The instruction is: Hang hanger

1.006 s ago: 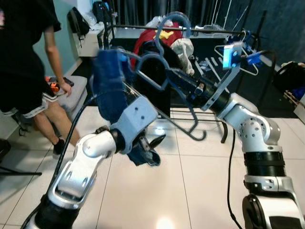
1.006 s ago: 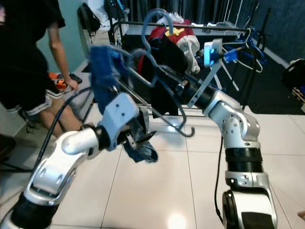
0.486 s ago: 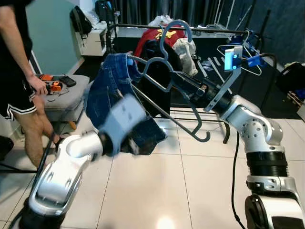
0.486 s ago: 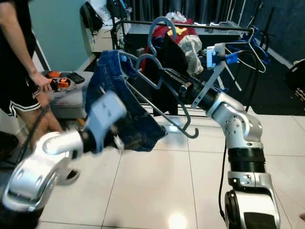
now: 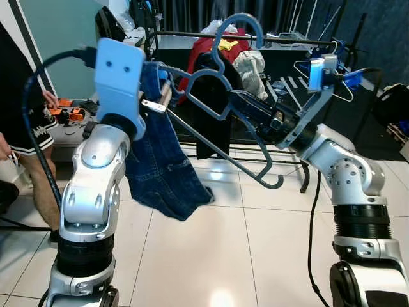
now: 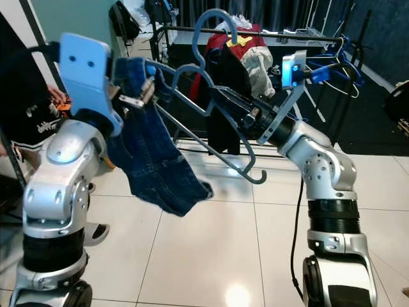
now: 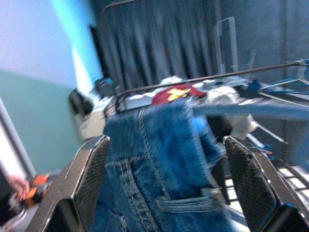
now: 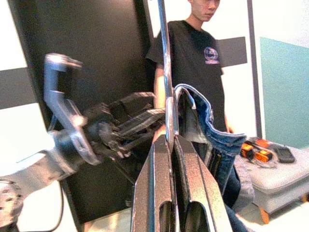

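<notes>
A blue plastic hanger (image 5: 217, 96) is held out tilted in front of me, hook (image 5: 239, 22) upward. My right gripper (image 5: 235, 99) is shut on its middle; the right wrist view has the fingers (image 8: 159, 193) pressed together on the bar (image 8: 166, 72). Blue jeans (image 5: 163, 169) drape over the hanger's left end and hang straight down. My left arm is raised beside them, its gripper (image 5: 160, 96) open at the waistband. In the left wrist view the fingers (image 7: 82, 188) stand wide apart with the denim (image 7: 159, 169) between them.
A black clothes rack (image 5: 268, 39) stands behind the hanger, with a red garment (image 5: 211, 51) and spare hangers (image 5: 319, 77) on it. A person (image 5: 19, 128) stands at the far left by a grey bench (image 5: 70, 137) with tools. White tiled floor (image 5: 255, 243) lies below.
My left arm has swung up from low in front to the hanger's left end. The jeans, bunched before, now hang straight. The person has shifted left.
</notes>
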